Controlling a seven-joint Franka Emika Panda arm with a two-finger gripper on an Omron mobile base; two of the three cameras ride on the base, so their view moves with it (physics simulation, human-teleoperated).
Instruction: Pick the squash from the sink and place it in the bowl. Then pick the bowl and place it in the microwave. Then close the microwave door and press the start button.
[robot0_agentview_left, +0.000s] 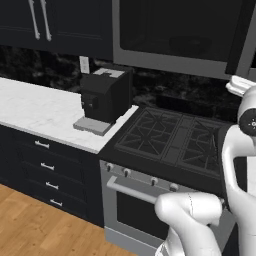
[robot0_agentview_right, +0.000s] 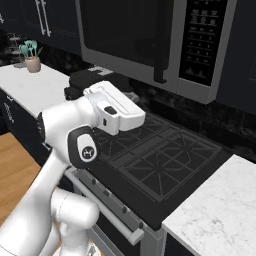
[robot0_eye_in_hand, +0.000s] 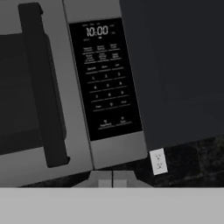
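The microwave (robot0_agentview_right: 150, 40) hangs above the stove with its door (robot0_agentview_right: 120, 32) closed; the dark window and the vertical door handle (robot0_eye_in_hand: 41, 87) sit left of the control panel (robot0_eye_in_hand: 105, 78). That panel has a lit clock and rows of buttons. My gripper (robot0_eye_in_hand: 112, 177) is shut with nothing between its fingers. It points at the microwave's lower right corner, below the panel and a short way off it. The white hand (robot0_agentview_right: 115, 107) hovers over the cooktop. The squash, the bowl and the sink are out of view.
A black gas cooktop (robot0_agentview_left: 170, 140) lies under the hand, with oven knobs along its front. A dark coffee machine (robot0_agentview_left: 102, 100) stands on the white marble counter (robot0_agentview_left: 35, 110) to the left. More counter (robot0_agentview_right: 215, 210) lies right of the stove. A wall outlet (robot0_eye_in_hand: 158, 161) sits below the dark cabinet.
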